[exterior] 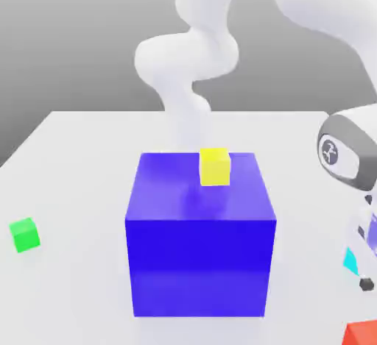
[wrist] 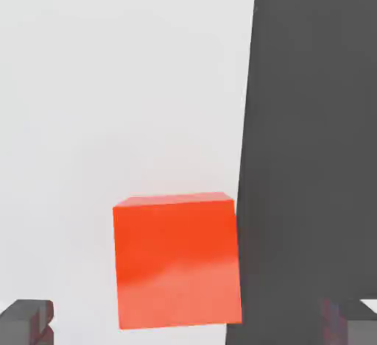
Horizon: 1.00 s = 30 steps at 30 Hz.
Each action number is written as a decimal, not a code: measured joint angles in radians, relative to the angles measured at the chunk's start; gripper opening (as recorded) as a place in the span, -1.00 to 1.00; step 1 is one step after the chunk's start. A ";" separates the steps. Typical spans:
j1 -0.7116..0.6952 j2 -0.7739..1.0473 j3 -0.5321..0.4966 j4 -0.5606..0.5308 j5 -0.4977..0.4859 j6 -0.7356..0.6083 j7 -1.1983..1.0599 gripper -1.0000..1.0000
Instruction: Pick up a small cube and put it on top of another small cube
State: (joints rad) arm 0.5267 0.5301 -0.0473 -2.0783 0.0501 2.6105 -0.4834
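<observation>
The small red cube [exterior: 361,333] lies on the white table at the exterior view's lower right corner, cut off by the picture's edge. In the hand view this red cube [wrist: 177,261] rests on the table below and between my two dark fingertips [wrist: 26,321]. My gripper [exterior: 367,283] hangs a little above it, open, with nothing held. The small cyan cube [exterior: 351,260] sits just beyond the red one at the right edge, partly hidden behind my hand.
A big dark-blue cube [exterior: 199,240] stands mid-table with a small yellow cube [exterior: 215,166] on top. A small green cube [exterior: 25,235] lies at the exterior view's left. In the hand view a dark grey area [wrist: 316,152] borders the white surface right beside the red cube.
</observation>
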 joint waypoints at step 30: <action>0.211 -0.286 0.115 -0.407 -0.090 0.118 0.089 1.00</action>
State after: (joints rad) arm 0.7381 0.2445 0.0678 -2.4856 -0.0402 2.7280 -0.3946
